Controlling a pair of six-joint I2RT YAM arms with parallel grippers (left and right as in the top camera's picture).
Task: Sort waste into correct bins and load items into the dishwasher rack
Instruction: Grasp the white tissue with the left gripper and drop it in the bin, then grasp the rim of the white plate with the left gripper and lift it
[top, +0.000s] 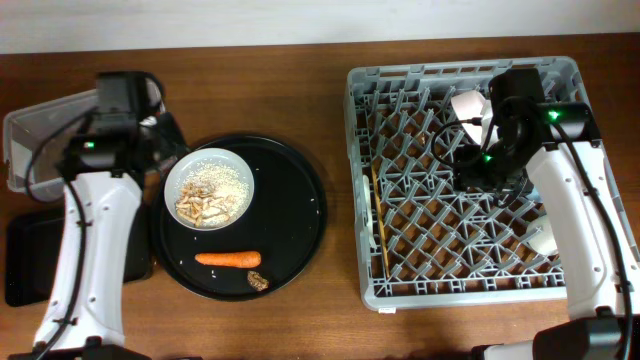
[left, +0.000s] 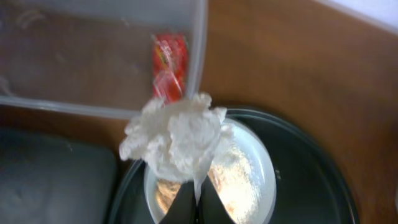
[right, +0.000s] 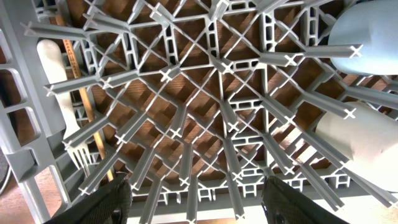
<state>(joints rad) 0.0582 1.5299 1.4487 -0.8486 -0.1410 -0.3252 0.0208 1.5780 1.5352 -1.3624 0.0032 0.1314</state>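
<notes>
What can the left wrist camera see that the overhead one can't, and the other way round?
Left wrist only: a white tissue held in the left end effector, and a red wrapper inside the tub. Overhead only: the rack, plus a carrot and a brown lump on the round tray. Both: the tub, the round tray and the plate of scraps.

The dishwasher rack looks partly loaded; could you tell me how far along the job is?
Done: fork, chopsticks, blue cup and white cup sit in the rack; the red wrapper lies in the clear tub. In hand: the left gripper holds the tissue. Left: the carrot, brown lump, scraps and their plate.
</notes>
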